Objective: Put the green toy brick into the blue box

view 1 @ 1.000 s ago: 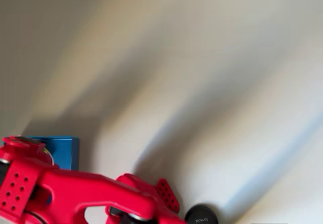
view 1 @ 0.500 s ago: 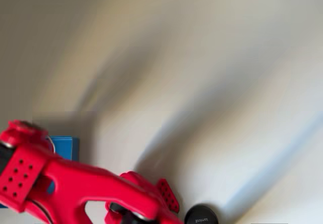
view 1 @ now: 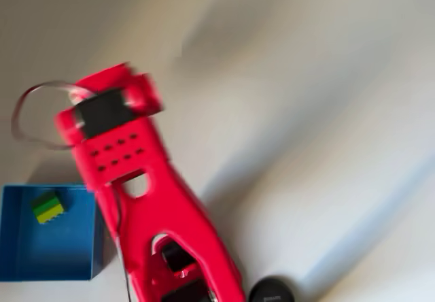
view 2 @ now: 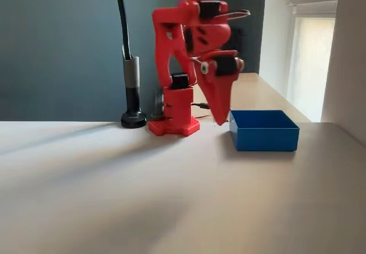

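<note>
The green toy brick (view 1: 48,207) lies inside the blue box (view 1: 41,258), near its upper left corner in the overhead view. In the fixed view the blue box (view 2: 264,137) sits right of the red arm's base, and its walls hide the brick. My gripper (view 2: 221,120) hangs pointing down, just left of the box's back corner and above the table. Its fingers taper together to one tip with nothing between them. From overhead, the red arm (view 1: 146,200) runs up beside the box's right wall.
A black pole on a round foot (view 2: 133,118) stands left of the arm's base (view 2: 174,127); its foot (view 1: 270,291) shows at the overhead view's bottom edge. A thin cable loop (view 1: 27,115) hangs off the wrist. Bare tabletop spreads in front.
The arm has swung up and away from over the box. The green brick, hidden before, now lies uncovered inside the box.
</note>
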`<state>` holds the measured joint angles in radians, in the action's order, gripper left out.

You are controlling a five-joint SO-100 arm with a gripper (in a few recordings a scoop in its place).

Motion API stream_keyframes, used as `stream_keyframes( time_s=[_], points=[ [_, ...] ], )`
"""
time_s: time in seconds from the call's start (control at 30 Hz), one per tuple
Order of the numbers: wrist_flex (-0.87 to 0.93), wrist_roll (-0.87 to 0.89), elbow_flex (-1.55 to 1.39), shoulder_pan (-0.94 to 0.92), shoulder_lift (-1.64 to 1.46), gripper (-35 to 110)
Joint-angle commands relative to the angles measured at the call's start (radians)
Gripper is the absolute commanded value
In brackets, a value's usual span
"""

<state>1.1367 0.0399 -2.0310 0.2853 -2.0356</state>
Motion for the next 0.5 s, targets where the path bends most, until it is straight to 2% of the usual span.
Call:
stream_keyframes(
  time_s=[0.0, 0.13, 0.47],
  points=[
    [-0.044, -0.032, -0.035, -0.098, -0.124, 0],
    [-0.115, -0.075, -0.183, -0.160, -0.284, 0],
    [-0.164, -0.091, -0.511, -0.272, -0.672, 0]
  ],
)
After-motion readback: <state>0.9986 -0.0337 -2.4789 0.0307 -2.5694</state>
